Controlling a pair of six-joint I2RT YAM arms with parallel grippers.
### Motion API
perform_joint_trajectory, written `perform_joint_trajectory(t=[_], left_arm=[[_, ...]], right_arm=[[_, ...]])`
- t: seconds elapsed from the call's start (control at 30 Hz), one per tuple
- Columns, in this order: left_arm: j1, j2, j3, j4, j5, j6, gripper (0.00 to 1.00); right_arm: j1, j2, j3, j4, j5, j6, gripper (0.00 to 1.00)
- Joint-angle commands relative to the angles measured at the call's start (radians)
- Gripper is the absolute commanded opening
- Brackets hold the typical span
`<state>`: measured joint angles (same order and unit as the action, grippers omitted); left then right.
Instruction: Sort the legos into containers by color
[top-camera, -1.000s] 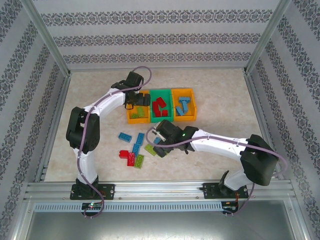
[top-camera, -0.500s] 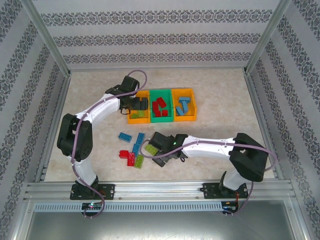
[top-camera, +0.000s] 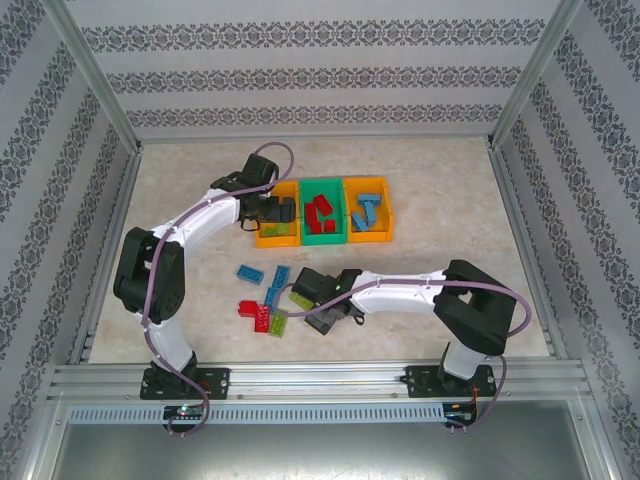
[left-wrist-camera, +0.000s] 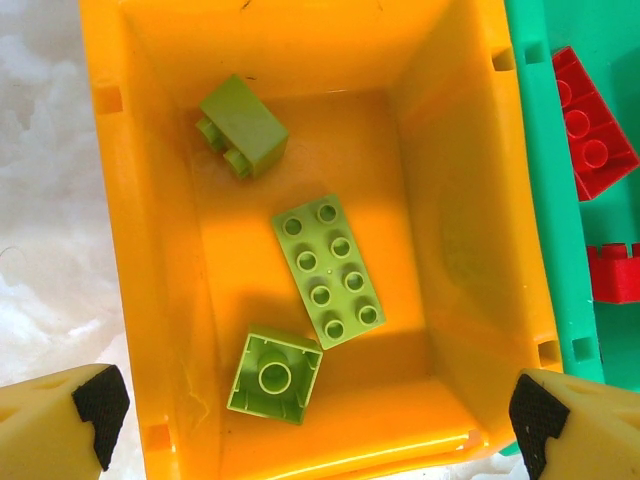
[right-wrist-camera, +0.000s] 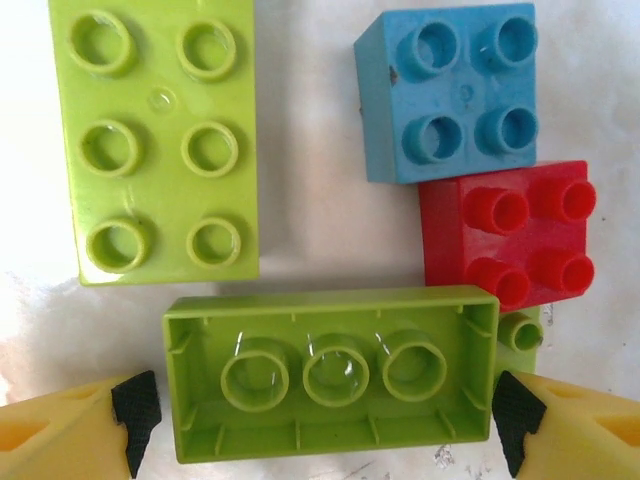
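Your left gripper (left-wrist-camera: 315, 405) hangs over the left orange bin (left-wrist-camera: 150, 250) with its fingers spread wide and nothing between them. Directly below it lie three lime legos: an upturned square brick (left-wrist-camera: 275, 375) nearest the fingertips, an eight-stud brick (left-wrist-camera: 328, 270) just past it, and a small tipped brick (left-wrist-camera: 243, 125) farthest out. Off its right finger sits the green bin (left-wrist-camera: 540, 150) with red bricks (left-wrist-camera: 590, 130) inside. Your right gripper (right-wrist-camera: 325, 405) is low over the table (right-wrist-camera: 310, 150), equally wide, its pads (right-wrist-camera: 137, 408) flanking the two ends of an upturned lime brick (right-wrist-camera: 330, 375) (whether they actually press it, you cannot tell here). Beyond that brick lie an eight-stud lime brick (right-wrist-camera: 155, 140), a blue square brick (right-wrist-camera: 460, 90) and, just beside the blue, a red square brick (right-wrist-camera: 510, 235).
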<state>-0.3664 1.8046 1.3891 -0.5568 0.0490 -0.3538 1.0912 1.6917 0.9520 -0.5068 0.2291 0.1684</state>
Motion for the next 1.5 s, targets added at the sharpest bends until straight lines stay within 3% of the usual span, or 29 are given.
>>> perform_joint_trajectory(t=[0.0, 0.37, 0.77, 0.97, 1.2, 1.47], left_arm=[[0.001, -0.043, -0.015, 0.014, 0.000, -0.018, 0.99], [0.001, -0.044, -0.020, 0.008, -0.009, -0.012, 0.99], [0.002, -0.084, -0.064, 0.009, -0.028, -0.010, 0.99], [0.003, -0.180, -0.154, 0.010, -0.082, -0.015, 0.99], [0.001, -0.379, -0.346, -0.015, -0.137, -0.021, 0.99], [-0.057, -0.561, -0.544, 0.015, -0.065, -0.048, 1.00]], right_arm=[[0.008, 0.022, 0.020, -0.002, 0.035, 0.002, 0.88], [0.012, 0.009, 0.037, -0.019, 0.062, 0.000, 0.69], [0.001, -0.146, 0.032, -0.017, 0.034, -0.002, 0.67], [-0.102, -0.159, 0.093, 0.065, -0.067, -0.045, 0.67], [-0.277, -0.061, 0.303, 0.159, -0.247, -0.052, 0.66], [-0.369, 0.206, 0.635, 0.099, -0.353, -0.024, 0.66]])
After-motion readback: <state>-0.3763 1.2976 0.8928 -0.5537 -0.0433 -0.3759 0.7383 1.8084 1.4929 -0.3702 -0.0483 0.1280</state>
